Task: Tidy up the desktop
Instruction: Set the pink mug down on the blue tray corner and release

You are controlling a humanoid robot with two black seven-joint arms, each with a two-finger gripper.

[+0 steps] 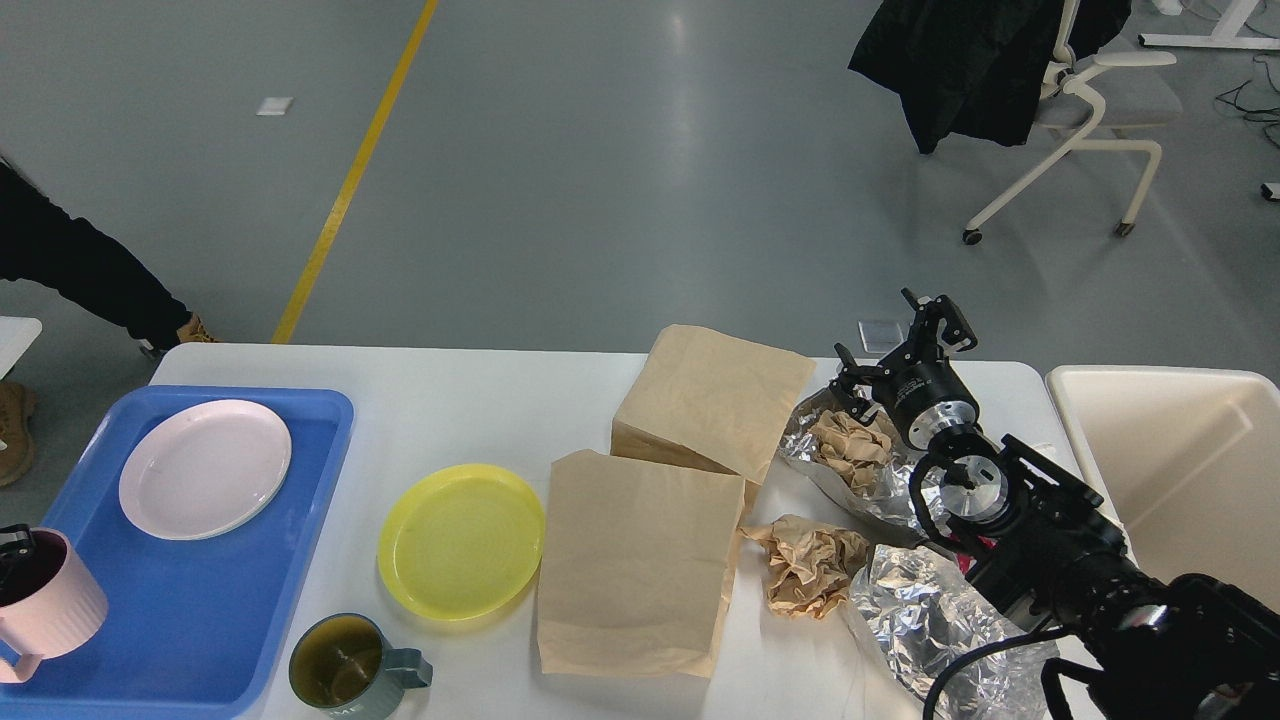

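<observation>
The white worktop fills the near half of the view and is sorted into two zones, which seems to explain where everything sits. Crockery gathers at the left: a blue tray already carries a pale pink plate, and a pink mug is at the tray's near left edge with the left gripper at its rim, only a dark sliver of it in view, so I cannot tell whether its jaws grip the mug or have released it. A yellow plate and a green mug wait on the bare worktop just right of the tray, likely next to be loaded. Rubbish lies at the right, close to the cream bin: two brown paper bags, crumpled brown paper and foil. The right gripper hangs over the far foil wad with jaws spread and empty, probably poised to collect waste.
</observation>
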